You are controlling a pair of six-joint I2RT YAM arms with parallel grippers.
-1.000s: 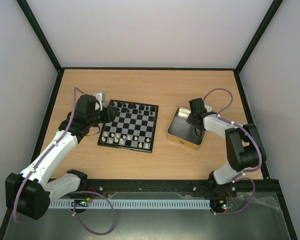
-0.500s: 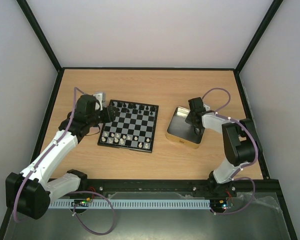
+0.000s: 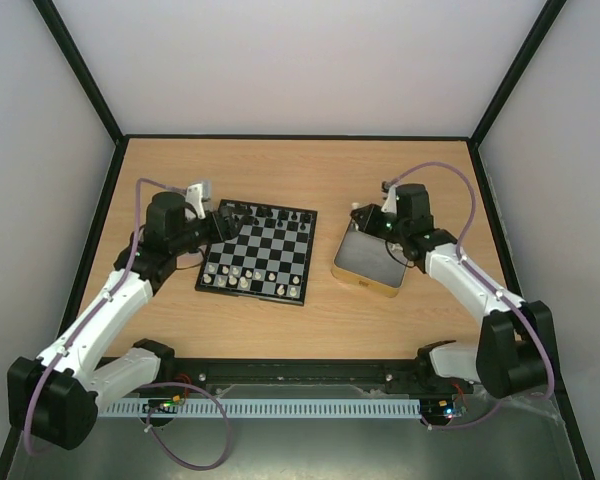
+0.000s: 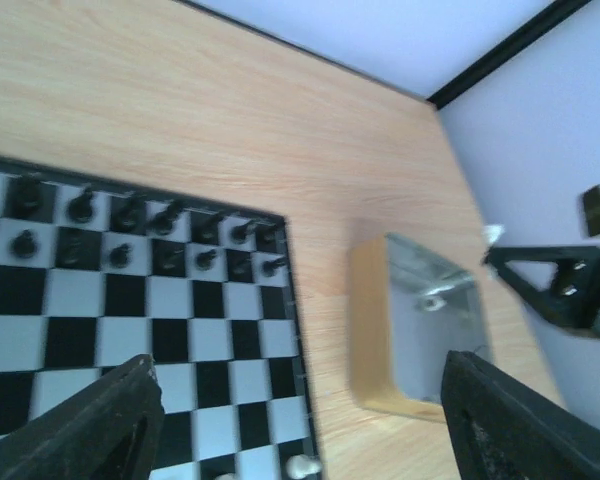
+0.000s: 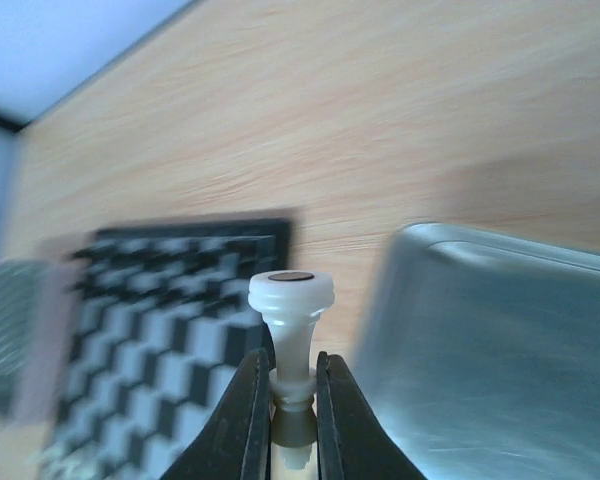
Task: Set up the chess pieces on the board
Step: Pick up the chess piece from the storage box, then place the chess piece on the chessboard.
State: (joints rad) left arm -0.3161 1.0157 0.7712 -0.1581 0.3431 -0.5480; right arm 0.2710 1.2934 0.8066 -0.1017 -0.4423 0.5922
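We see the right fingers (image 5: 248, 412) pressed against the stem of a white chess piece (image 5: 291, 300). They pinch it upside down, so that its round base with a dark disc faces up. In the overhead view they hang above the far left corner of the tin (image 3: 365, 283). The tin is a square gold-sided box on the table (image 3: 320, 180), just right of the board (image 3: 266, 248) and apart from it. Through the left wrist camera we make out a small pale thing lying inside the tin, too blurred for us to name. The left fingers (image 4: 100, 425) are spread wide with nothing between them, and they hover at the far left corner of the board. The board lies flat, left of the table's middle. Black pieces (image 3: 265, 212) line its far edge in two rows. The white pieces (image 3: 238, 272) stand along its near rows, and we cannot count them.
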